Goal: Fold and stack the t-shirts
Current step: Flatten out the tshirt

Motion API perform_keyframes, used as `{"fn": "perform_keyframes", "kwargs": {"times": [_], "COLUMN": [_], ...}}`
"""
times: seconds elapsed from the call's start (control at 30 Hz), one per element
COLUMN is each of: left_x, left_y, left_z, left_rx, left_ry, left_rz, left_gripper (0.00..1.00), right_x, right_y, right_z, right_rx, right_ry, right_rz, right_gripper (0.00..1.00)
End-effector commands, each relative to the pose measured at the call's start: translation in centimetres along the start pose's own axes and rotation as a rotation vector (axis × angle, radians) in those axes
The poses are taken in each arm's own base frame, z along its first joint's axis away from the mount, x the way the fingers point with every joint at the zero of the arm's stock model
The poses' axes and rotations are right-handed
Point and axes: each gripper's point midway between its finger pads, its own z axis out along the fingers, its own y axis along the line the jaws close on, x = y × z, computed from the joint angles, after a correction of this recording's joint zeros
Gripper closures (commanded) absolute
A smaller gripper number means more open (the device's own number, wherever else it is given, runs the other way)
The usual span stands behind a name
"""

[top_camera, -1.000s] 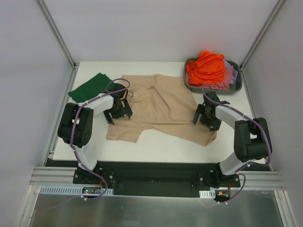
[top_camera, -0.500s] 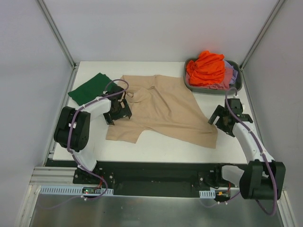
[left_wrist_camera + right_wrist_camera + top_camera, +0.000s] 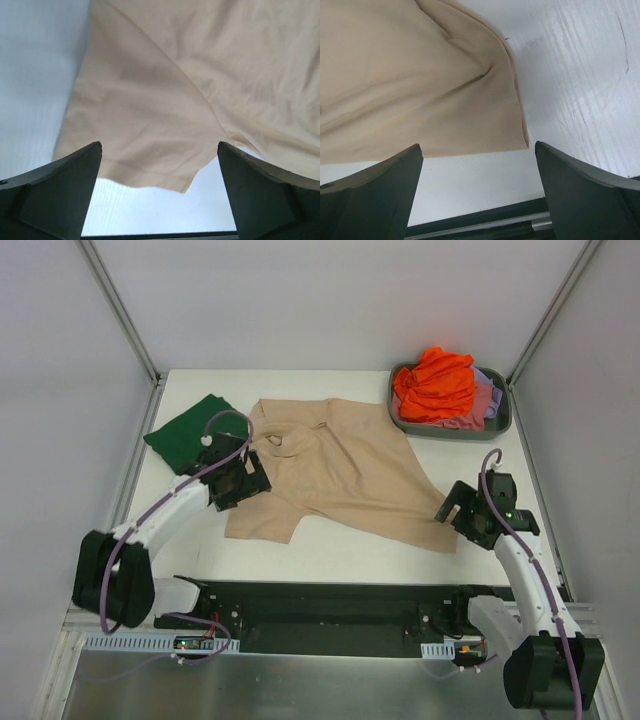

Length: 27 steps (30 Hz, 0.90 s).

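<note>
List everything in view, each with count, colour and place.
beige tee: one, beige, spread across the table's middle
green tee: one, dark green, folded, far left
orange tee: one, orange, heaped on top in the tub
pink tee: one, pink, under the orange tee
lavender tee: one, lavender, at the tub's right side
tub: one, grey, far right corner
table: one, white
left fingers: two, dark, open over the beige tee's sleeve
right fingers: two, dark, open over its near right corner
</note>
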Motion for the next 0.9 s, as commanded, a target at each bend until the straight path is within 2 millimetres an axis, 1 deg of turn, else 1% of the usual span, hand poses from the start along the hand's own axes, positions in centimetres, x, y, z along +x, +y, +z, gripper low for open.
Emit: {"fn": "perform_keyframes", "kwargs": {"times": [0.0,0.1,0.17,0.23,0.3,0.37,0.43,0.57,0.6,0.63,0.87], "left_x": [2.1,4.3,5.5,6.3,6.8,6.8,6.6,6.5,6.5,6.6,6.6], "left_y": [3.9,7.6,9.2,9.8,10.1,10.3,10.8,11.2,11.2,11.1,10.6], "left_z": [-2.3,-2.7,-2.5,-2.3,-2.0,-2.0,-1.8,-1.3,-1.1,-0.9,0.2], "left_rx": [-0.095,-0.205,-0.246,-0.25,-0.257,-0.267,-0.297,-0.332,-0.333,-0.332,-0.322], "left_ry": [-0.066,-0.083,-0.072,-0.056,-0.043,-0.048,-0.059,-0.044,-0.038,-0.028,-0.006], "left_rz": [-0.1,-0.192,-0.222,-0.251,-0.277,-0.297,-0.312,-0.33,-0.327,-0.318,-0.323], "left_gripper": [0.01,0.01,0.01,0.11,0.12,0.13,0.18,0.32,0.39,0.42,0.44], "right_x": [-0.3,0.2,0.4,0.6,0.9,0.9,0.9,1.0,1.0,1.1,1.3], "right_y": [-0.3,-0.5,-0.6,-0.8,-0.9,-0.9,-0.9,-0.9,-0.9,-1.0,-0.8], "right_z": [-0.3,0.0,0.3,0.6,0.7,0.8,0.9,0.9,0.9,1.0,1.1], "right_rx": [0.005,0.008,0.006,0.006,0.008,0.007,-0.001,-0.008,-0.008,-0.006,-0.018], "right_ry": [-0.038,-0.033,-0.032,-0.025,-0.019,-0.023,-0.028,-0.038,-0.041,-0.039,-0.024], "right_rz": [0.004,-0.01,-0.017,-0.029,-0.039,-0.042,-0.044,-0.046,-0.046,-0.045,-0.052], "right_gripper": [0.04,0.04,0.04,0.04,0.04,0.04,0.04,0.04,0.04,0.04,0.04]}}
